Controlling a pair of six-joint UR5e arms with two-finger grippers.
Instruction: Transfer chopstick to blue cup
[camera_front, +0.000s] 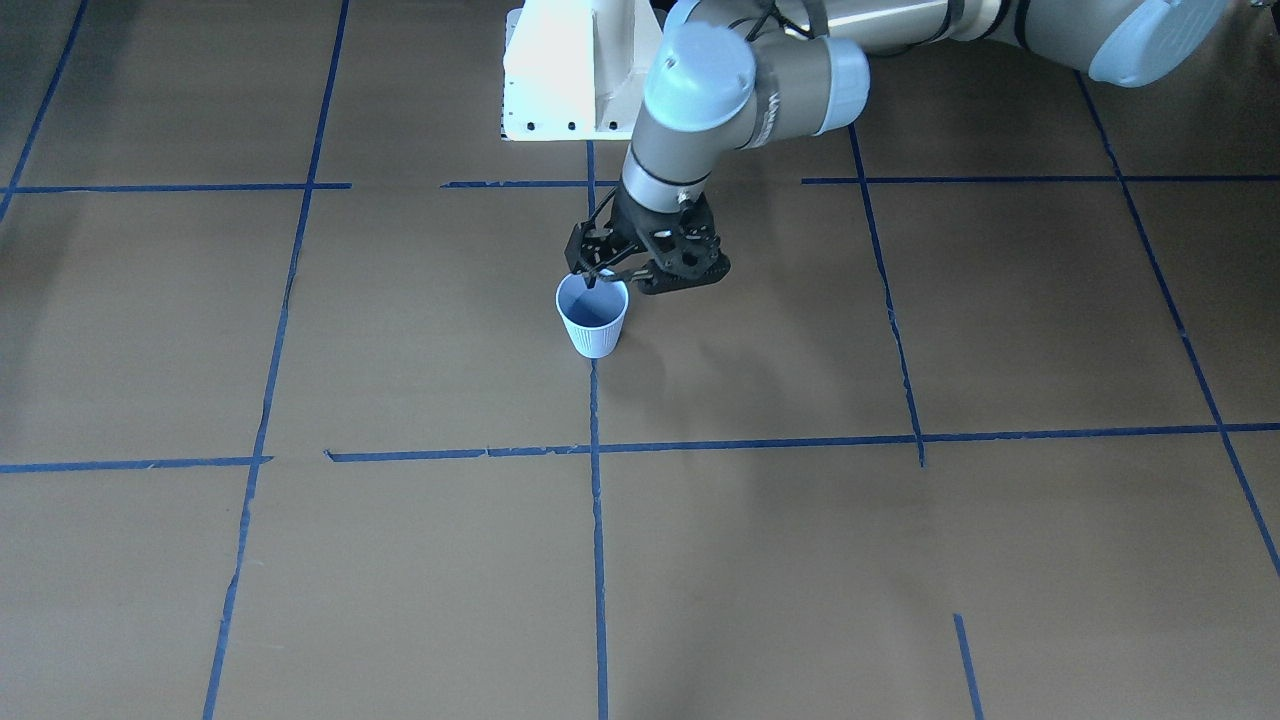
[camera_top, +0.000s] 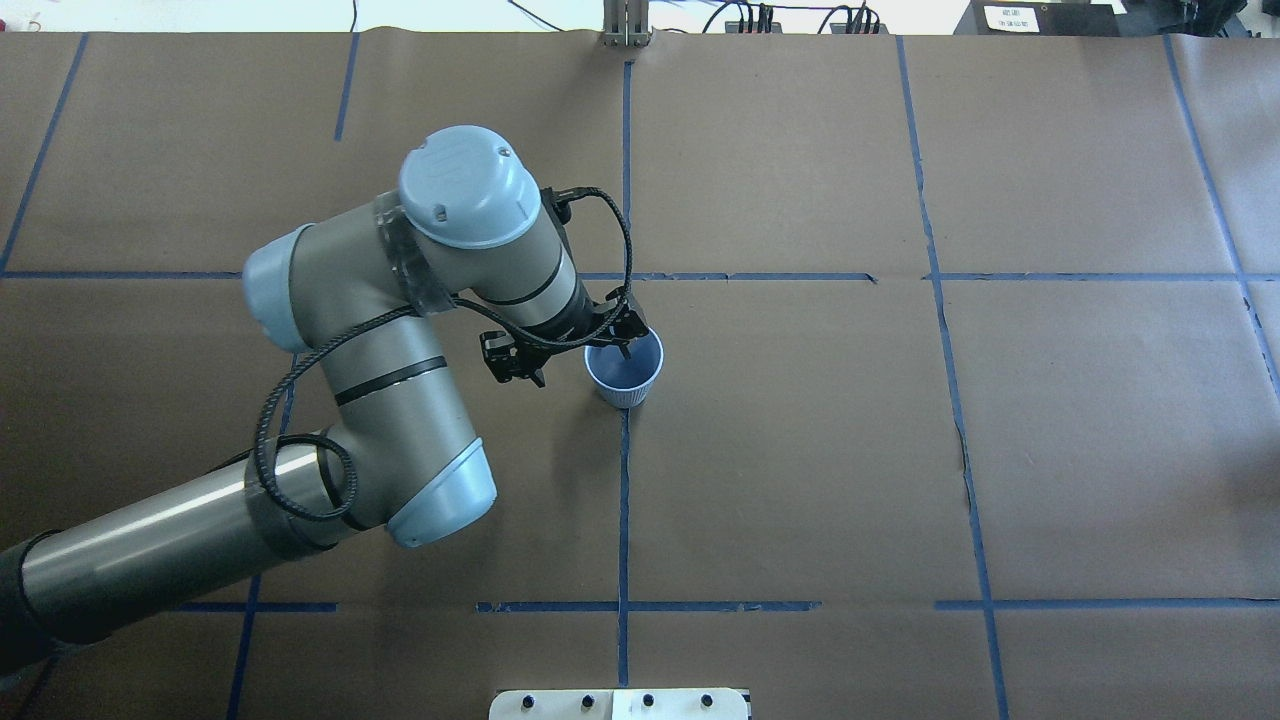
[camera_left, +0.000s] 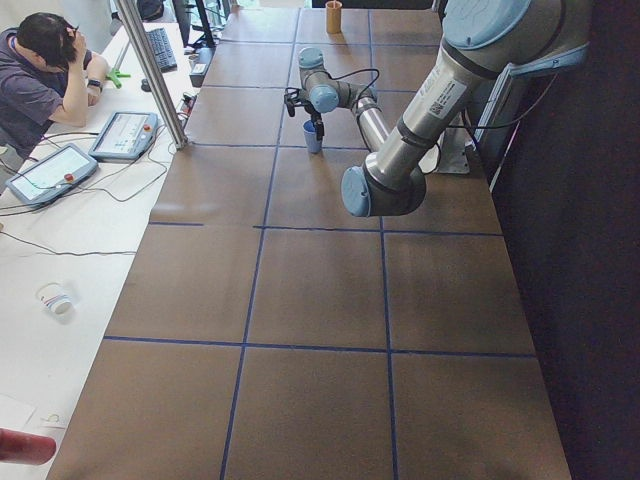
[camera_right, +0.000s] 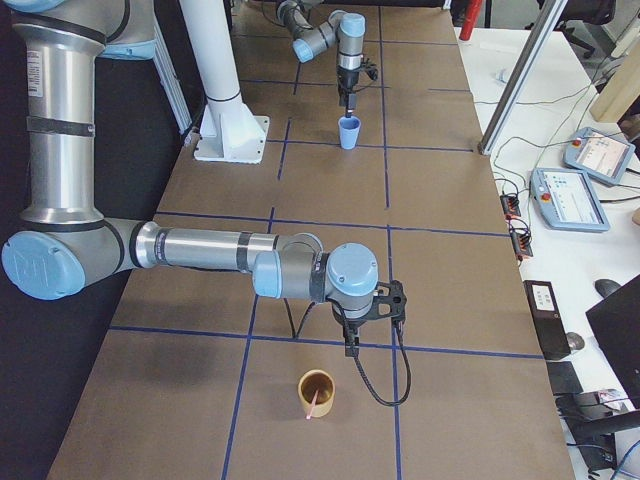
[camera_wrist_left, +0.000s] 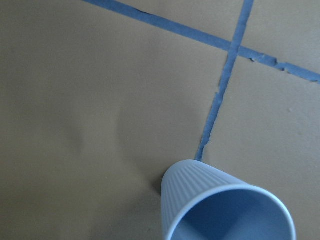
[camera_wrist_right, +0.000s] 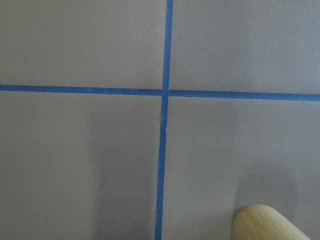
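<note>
The blue cup (camera_front: 594, 325) stands upright at the table's middle, on a tape line; it also shows in the overhead view (camera_top: 628, 385) and the left wrist view (camera_wrist_left: 200, 195). My left gripper (camera_front: 597, 277) is at its rim, one finger inside, and is open. No stick shows in the blue cup. A pale pink chopstick (camera_right: 314, 403) leans in a brown cup (camera_right: 317, 385) at the table's right end. My right gripper (camera_right: 351, 345) hangs just beside that brown cup; it is open.
The brown cup's base shows at the bottom of the right wrist view (camera_wrist_right: 265, 225). The white robot pedestal (camera_front: 575, 70) stands behind the blue cup. An operator (camera_left: 45, 70) sits at a side desk with teach pendants (camera_right: 575, 200).
</note>
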